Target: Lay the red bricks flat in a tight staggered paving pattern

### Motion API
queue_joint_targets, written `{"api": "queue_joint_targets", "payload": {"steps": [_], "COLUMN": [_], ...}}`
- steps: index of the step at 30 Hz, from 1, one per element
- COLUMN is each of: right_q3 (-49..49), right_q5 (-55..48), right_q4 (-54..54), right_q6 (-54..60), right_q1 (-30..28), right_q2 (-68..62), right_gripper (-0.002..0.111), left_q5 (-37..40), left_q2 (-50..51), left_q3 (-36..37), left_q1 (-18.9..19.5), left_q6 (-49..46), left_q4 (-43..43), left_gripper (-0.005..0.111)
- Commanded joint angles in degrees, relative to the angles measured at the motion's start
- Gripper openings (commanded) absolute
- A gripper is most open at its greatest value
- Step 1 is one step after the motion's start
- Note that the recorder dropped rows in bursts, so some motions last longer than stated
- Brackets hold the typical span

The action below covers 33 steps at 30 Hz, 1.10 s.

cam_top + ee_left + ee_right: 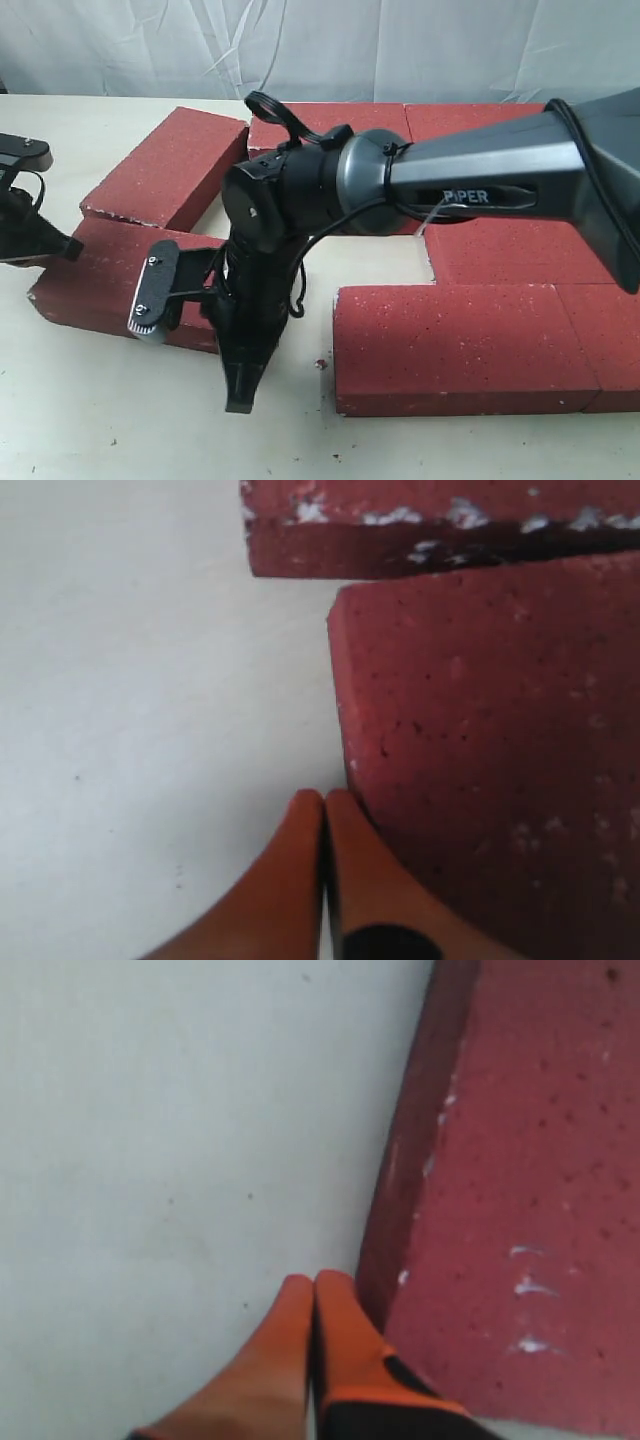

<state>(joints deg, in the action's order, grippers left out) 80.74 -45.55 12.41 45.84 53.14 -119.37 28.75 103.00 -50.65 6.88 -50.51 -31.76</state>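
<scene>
With my left pincer point(322, 810) and right pincer point(313, 1290) both closed and empty, each just beside a side face of the red bricks point(470, 345) lying flat on the tabletop point(100, 430), I judge them heavy, rigid, rough and chip-prone, best shoved low on their thick sides.

I'm watching my black right arm point(480, 175) blocking the middle dark-red rough paver bricks point(520, 255), and the view's right edge is cropping the end brick point(612, 345).
</scene>
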Motion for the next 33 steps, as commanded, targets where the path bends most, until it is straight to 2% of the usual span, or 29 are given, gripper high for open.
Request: {"api": "queue_joint_targets", "payload": {"steps": [1,7,11,19,22,25,30,33], "right_q3": [0.33,0.33,-0.41,-3.72,-4.63,-4.63,-4.63,-5.12], "right_q5": [-4.99,-11.39,-14.39,-3.21,-2.32,-6.01,-22.40,-22.44], "right_q4": [-7.18,-4.37,-2.12,-2.01,-1.78,1.81,9.59,10.97], "right_q6": [-5.95,-7.10,-6.96,-6.93,-6.93,-3.83,11.53,13.40], "right_q1": [-2.75,-10.50,-13.28,-17.33,-20.07,-21.13,-21.13,-21.13], "right_q2": [2.46,4.95,7.43,9.42,9.31,9.98,11.49,11.60], "right_gripper": [-0.001,-0.001,-0.001,-0.001,-0.001,-0.001,-0.001,-0.001], "left_q5": [3.19,3.74,5.72,6.00,6.22,5.80,6.89,7.51], "left_q2": [0.10,0.10,0.10,0.33,0.33,0.33,-1.09,-3.79], "left_q3": [-0.19,-0.19,-0.19,-0.19,-0.19,-0.19,-0.58,-1.30], "left_q1": [-0.29,-0.29,-1.15,-1.85,-1.85,-1.85,-1.75,-1.75], "left_q6": [-6.12,-12.72,-17.99,-19.53,-20.61,-20.61,-19.85,-14.15], "left_q4": [-5.32,-12.44,-15.61,-19.06,-20.44,-19.65,-18.56,-14.34], "left_gripper": [0.000,0.000,0.000,0.000,0.000,0.000,0.000,0.000]}}
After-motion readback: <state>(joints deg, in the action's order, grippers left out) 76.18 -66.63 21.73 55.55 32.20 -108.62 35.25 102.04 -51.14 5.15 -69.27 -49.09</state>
